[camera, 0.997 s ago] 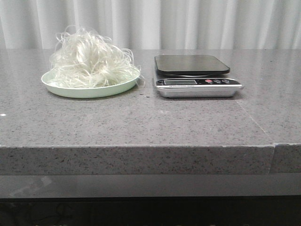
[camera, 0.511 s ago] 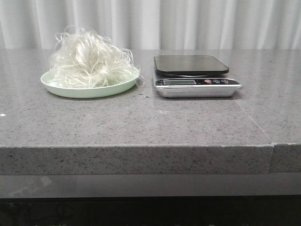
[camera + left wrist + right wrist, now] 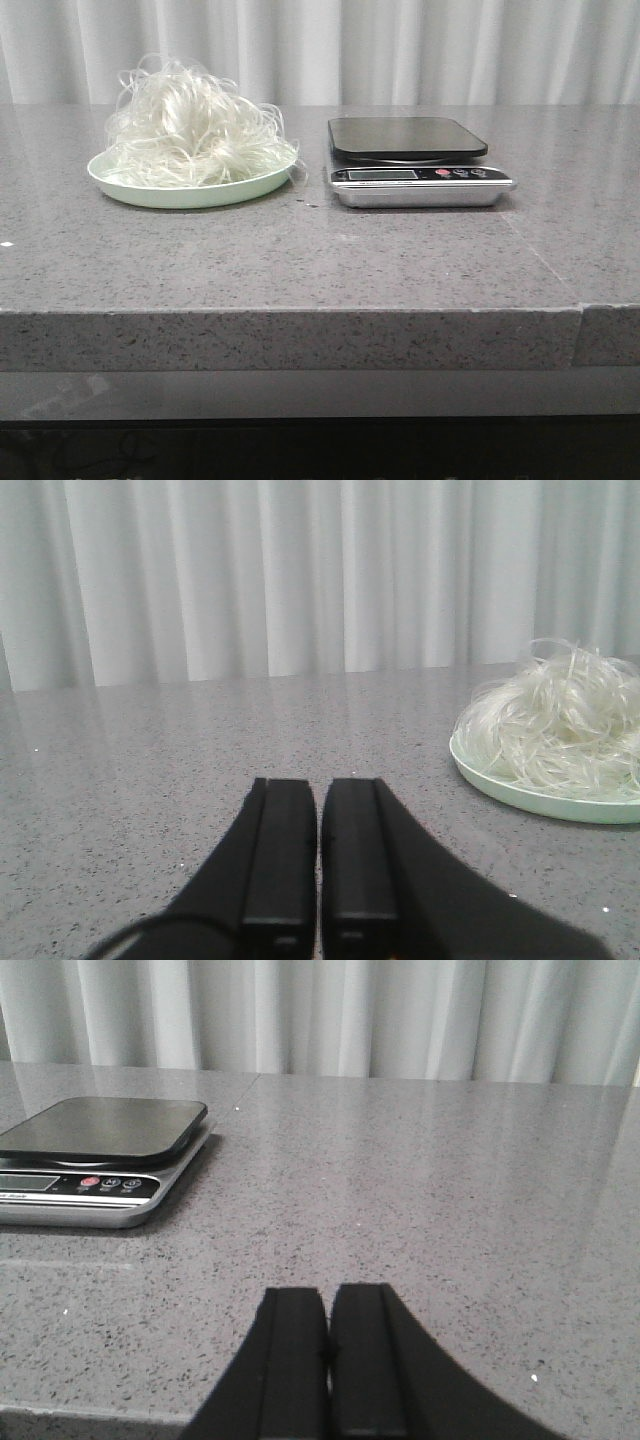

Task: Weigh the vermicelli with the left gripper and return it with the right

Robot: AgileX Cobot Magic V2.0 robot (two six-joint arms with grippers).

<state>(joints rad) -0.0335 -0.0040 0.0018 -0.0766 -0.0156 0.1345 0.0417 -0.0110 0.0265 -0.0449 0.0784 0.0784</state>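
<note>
the fluffy tangle of translucent-white vermicelli point(image 3: 190, 125) looked light, springy and snag-prone; best pinched deep at its crown. both the left claw point(image 3: 318, 855) and the right claw point(image 3: 328, 1355) were closed, empty.

Fluffy white vermicelli point(image 3: 192, 125) heaped on the plate point(image 3: 140, 190), seemingly untouched.

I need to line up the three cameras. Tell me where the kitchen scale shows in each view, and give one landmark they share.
Front view: the kitchen scale sits right of centre, beside the pale green plate of vermicelli, its platform bare.
Left wrist view: not in it; only plate and vermicelli at the edge.
Right wrist view: the scale lies at the picture's left edge, display toward the camera.
Shared landmark: the white curtain behind the grey table.
</note>
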